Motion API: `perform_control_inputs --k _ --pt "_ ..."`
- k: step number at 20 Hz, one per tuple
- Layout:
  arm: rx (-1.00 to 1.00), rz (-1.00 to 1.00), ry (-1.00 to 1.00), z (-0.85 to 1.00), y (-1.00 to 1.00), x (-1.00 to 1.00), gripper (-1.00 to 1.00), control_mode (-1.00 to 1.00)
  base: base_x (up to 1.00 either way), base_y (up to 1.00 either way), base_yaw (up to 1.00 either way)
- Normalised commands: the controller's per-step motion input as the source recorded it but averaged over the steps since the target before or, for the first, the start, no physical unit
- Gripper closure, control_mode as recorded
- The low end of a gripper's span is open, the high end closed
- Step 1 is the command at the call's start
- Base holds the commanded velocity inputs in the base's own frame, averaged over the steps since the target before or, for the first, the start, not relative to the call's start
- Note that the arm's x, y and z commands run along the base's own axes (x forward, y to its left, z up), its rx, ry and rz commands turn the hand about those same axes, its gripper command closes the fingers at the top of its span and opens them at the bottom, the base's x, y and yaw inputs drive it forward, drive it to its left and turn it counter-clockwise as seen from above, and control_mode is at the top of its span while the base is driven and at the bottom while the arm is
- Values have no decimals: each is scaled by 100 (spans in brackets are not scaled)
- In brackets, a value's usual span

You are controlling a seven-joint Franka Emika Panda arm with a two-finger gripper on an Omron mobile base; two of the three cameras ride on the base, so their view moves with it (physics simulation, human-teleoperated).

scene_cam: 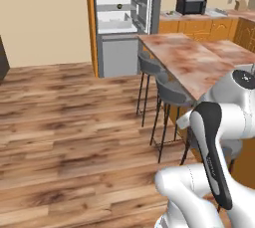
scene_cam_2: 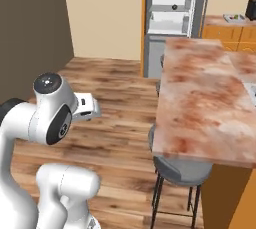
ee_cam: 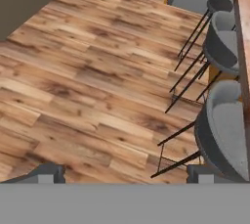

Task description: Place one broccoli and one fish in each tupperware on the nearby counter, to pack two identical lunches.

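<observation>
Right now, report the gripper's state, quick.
Gripper: open, jaws wide apart, holding nothing; it hangs over the wooden floor beside the grey bar stools.

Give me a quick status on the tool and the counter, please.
Tool open, empty, over bare wood floor. Counter off to the side, no food or boxes visible on it. Grey stools line its near edge.
</observation>
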Motion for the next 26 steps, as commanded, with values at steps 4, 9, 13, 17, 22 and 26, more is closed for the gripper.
perform_control_inputs --k 4,9,13,17,22,26 --pt "0 0 0 0 0 0 -100 100 100 11 0" --pt "0 0 0 0 0 0 -100 100 100 0 0" --pt "0 0 0 0 0 0 -100 100 100 14 0" --pt "0 0 0 0 0 0 -100 100 100 25 0" --pt "0 0 0 0 0 0 -100 100 100 13 0" --pt "0 0 0 0 0 0 -100 100 100 11 0"
